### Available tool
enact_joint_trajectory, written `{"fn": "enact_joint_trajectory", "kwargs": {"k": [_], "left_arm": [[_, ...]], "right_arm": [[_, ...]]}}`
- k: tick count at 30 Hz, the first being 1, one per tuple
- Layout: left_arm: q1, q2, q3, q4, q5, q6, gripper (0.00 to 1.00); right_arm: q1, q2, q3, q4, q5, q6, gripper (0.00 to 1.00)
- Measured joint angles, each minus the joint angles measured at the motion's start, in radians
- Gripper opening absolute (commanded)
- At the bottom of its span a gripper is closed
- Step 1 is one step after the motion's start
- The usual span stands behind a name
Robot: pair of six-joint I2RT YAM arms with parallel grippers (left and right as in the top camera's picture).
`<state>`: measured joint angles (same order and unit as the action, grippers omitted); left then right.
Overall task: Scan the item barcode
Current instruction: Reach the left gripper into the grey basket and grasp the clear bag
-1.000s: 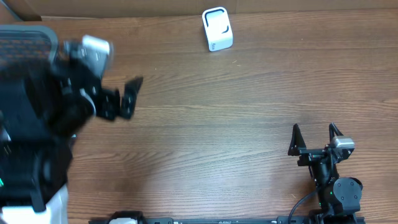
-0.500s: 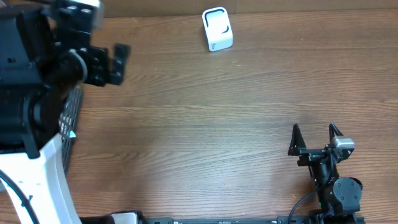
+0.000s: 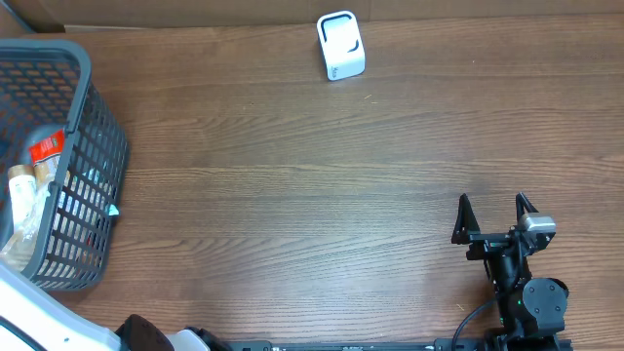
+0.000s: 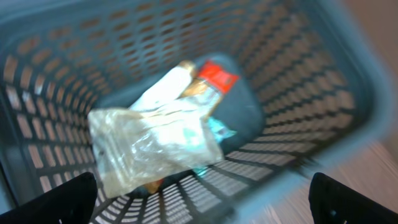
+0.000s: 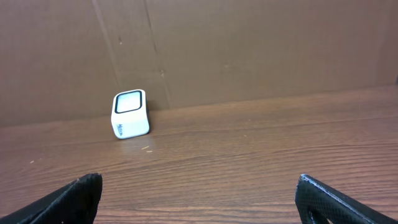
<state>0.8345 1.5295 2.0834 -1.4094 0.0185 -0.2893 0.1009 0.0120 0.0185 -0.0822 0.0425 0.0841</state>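
0 items look scanned. Overhead: items (image 3: pixel 27 187) lie in the basket (image 3: pixel 97 175), scanner (image 3: pixel 340 45) well apart; right claw (image 3: pixel 492 211) wide, empty. Left wrist: left claw (image 4: pixel 203 203) wide above the items, none gripped. Right wrist: scanner stands alone; pick and scan remain.

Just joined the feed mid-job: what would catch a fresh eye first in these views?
First, the grey mesh basket at the left edge of the table, holding a crumpled clear bag and a red-labelled packet. Next, the small white scanner standing alone at the far edge, by the cardboard wall. The right tool sits open near the front right, holding nothing.
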Motion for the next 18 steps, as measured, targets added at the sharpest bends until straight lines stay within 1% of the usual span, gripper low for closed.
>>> {"fn": "enact_joint_trajectory", "kwargs": {"k": [3, 6, 8, 14, 18], "left_arm": [[0.044, 0.011, -0.123, 0.073, 0.005, -0.032, 1.0], [0.049, 0.022, -0.243, 0.162, 0.015, -0.038, 1.0], [0.049, 0.047, -0.29, 0.2, 0.026, -0.029, 1.0], [0.049, 0.192, -0.31, 0.274, 0.078, 0.055, 1.0], [0.049, 0.288, -0.311, 0.28, 0.089, 0.119, 1.0]], "right_arm": [[0.0, 0.0, 0.0, 0.0, -0.001, 0.001, 1.0], [0.0, 0.0, 0.0, -0.001, -0.001, 0.0, 1.0], [0.0, 0.0, 0.0, 0.0, -0.001, 0.001, 1.0], [0.0, 0.0, 0.0, 0.0, 0.0, 0.0, 1.0], [0.0, 0.0, 0.0, 0.0, -0.001, 0.0, 1.0]]}}
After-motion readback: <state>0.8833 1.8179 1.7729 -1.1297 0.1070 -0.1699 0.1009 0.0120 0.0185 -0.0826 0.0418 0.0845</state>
